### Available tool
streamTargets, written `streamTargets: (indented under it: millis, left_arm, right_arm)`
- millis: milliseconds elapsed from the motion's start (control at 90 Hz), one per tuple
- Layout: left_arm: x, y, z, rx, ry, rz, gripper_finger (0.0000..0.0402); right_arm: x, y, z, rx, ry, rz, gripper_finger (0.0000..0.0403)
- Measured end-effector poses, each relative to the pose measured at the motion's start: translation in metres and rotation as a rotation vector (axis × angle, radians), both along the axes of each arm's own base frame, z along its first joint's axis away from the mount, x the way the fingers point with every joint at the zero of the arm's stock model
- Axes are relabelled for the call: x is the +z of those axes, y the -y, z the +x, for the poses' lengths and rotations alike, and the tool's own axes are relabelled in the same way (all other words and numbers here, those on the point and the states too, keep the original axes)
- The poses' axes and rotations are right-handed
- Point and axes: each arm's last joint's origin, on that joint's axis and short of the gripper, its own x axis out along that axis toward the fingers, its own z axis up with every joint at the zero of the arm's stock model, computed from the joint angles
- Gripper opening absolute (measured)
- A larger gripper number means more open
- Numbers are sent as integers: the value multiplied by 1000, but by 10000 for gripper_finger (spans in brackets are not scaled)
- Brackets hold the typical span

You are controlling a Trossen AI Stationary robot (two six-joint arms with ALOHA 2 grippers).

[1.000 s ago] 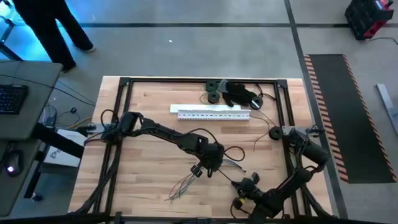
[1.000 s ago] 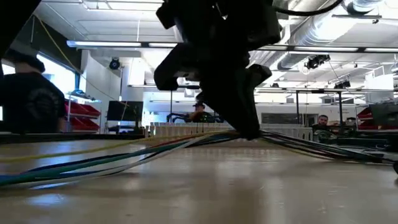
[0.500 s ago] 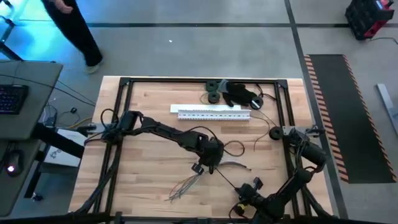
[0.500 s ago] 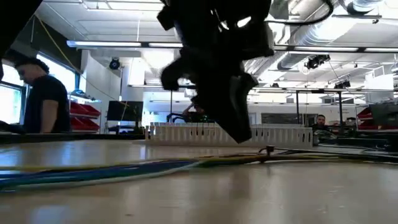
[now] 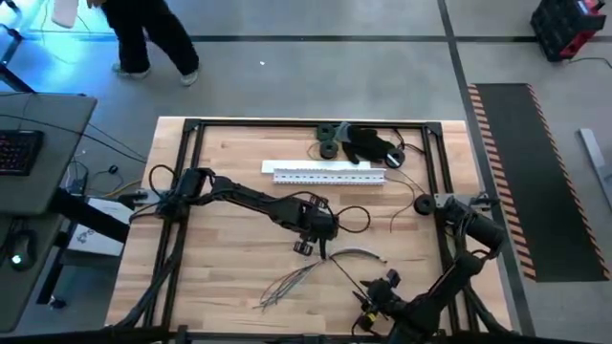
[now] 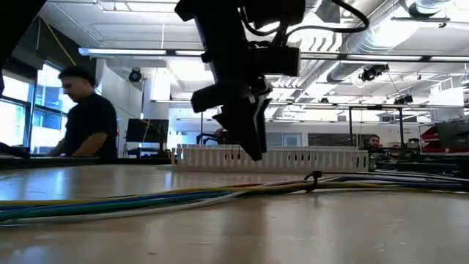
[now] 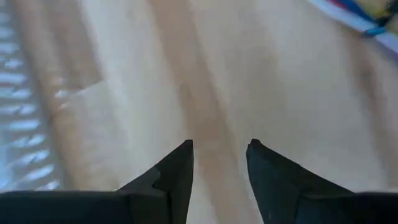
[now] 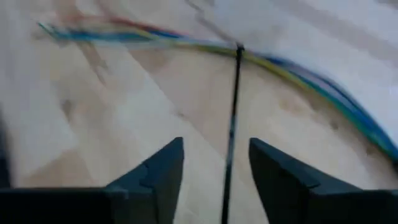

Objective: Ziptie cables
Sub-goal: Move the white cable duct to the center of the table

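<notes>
— One bundle of cables (image 5: pixel 320 269) lies on the wooden table (image 5: pixel 229 258), just in front of the left gripper (image 5: pixel 308 247), which hangs above it, fingers spread and empty.
— And the right gripper (image 5: pixel 371 290)?
— Spread too, at the table's near edge. A thin dark zip tie (image 8: pixel 232 118) runs between its fingers to the bundle.
— How many wires?
— Several; too fine to count.
</notes>
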Motion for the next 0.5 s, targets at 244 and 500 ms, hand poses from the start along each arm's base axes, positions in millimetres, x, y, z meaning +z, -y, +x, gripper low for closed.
streamTargets:
  millis: [244, 500]
  left_arm:
    - [22, -74, -31, 162, 227, -25, 119]
    - [3, -142, -49, 145, 208, -178, 120]
  right_arm:
    - [37, -13, -5, 202, 159, -224, 222]
    - [43, -17, -3, 232, 217, -373, 223]
